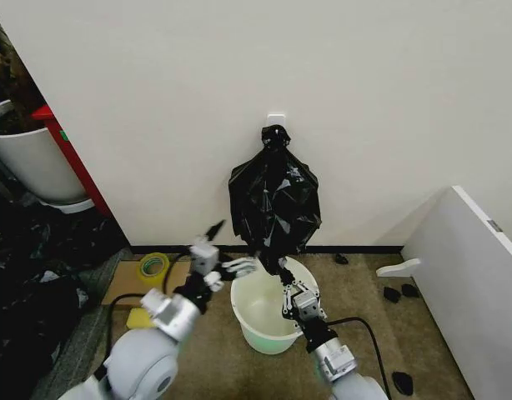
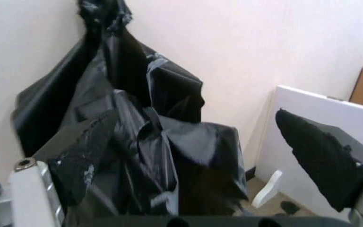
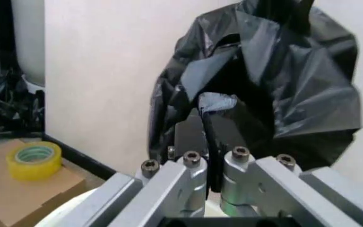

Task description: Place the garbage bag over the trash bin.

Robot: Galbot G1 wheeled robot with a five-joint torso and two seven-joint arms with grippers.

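Observation:
A bunch of black bags [image 1: 274, 200], knotted at the top, hangs from a wall hook above the trash bin [image 1: 273, 342], a small white bucket on the floor. My right gripper [image 1: 282, 273] reaches up over the bin's rim and is shut on the garbage bag [image 3: 232, 101], a glossy wrinkled black film at the bunch's lower end. Its fingers [image 3: 189, 135] pinch that film together. My left gripper [image 1: 231, 247] is held open just left of the bunch's lower edge. Its black pads [image 2: 83, 151] stand wide apart, with the black plastic [image 2: 168, 156] right behind them.
A yellow tape roll [image 1: 153, 268] lies on flat cardboard [image 1: 122, 287] left of the bin. A bigger white tub [image 1: 31, 162] and dark bags [image 1: 31, 283] fill the left side. A white board [image 1: 473, 283] leans at the right, with small black bits [image 1: 402, 292] on the carpet.

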